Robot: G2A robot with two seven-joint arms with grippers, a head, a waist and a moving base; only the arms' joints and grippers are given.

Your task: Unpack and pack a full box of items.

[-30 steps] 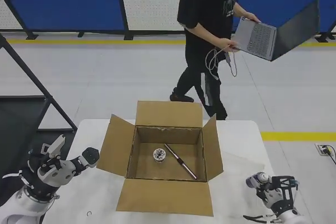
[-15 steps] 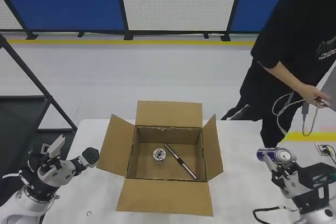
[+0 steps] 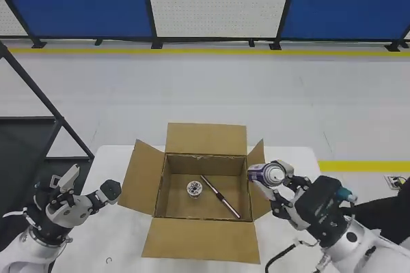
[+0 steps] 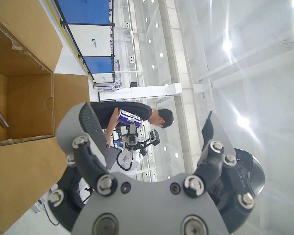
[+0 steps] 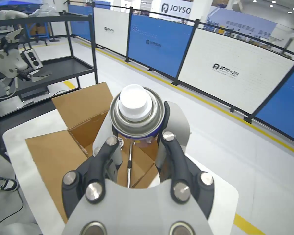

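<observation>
Right now the right gripper [image 5: 138, 125] is clamped on a can [image 3: 263, 173] just over the box's [image 3: 205, 140] right flap, right of centre in the top view. Inside lie a rod [image 3: 220, 197] and a small round part [image 3: 194, 188]. At lower left, the left gripper [image 4: 147, 118] gapes wide.

Overhead view looks down, wrist views close, sharing box [image 3: 206, 138]

Matt cardboard box [image 3: 201, 240] — glossy metal spray can [image 5: 137, 128], smooth white plastic cap [image 5: 134, 101].
</observation>
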